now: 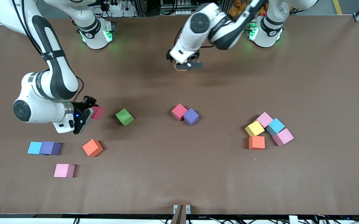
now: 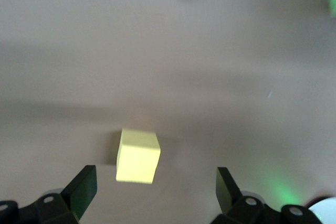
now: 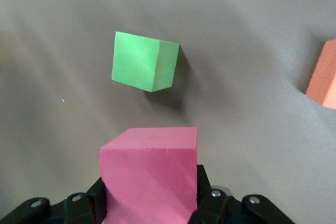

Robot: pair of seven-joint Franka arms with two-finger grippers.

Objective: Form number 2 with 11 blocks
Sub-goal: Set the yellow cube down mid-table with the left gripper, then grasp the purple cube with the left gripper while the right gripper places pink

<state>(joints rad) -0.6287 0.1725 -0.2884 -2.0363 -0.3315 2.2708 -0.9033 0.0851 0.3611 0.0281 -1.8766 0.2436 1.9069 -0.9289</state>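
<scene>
Right gripper (image 1: 89, 109) grips a red block (image 3: 149, 174) beside the green block (image 1: 124, 117); carry it level toward the red and purple pair. Left gripper (image 2: 155, 187), jaws open, over a yellow block (image 2: 137, 156) on the table (image 1: 179, 174).

Bare table (image 1: 154, 174) lies open between the green block (image 1: 124, 117) and red-purple pair (image 1: 185, 114).

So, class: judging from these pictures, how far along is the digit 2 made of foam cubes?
Barely begun: a red and purple foam cube pair touch mid-table. The right gripper holds a red foam cube; the open left gripper hovers over a yellow foam cube. The other cubes lie scattered or in a loose cluster, unarranged.
</scene>
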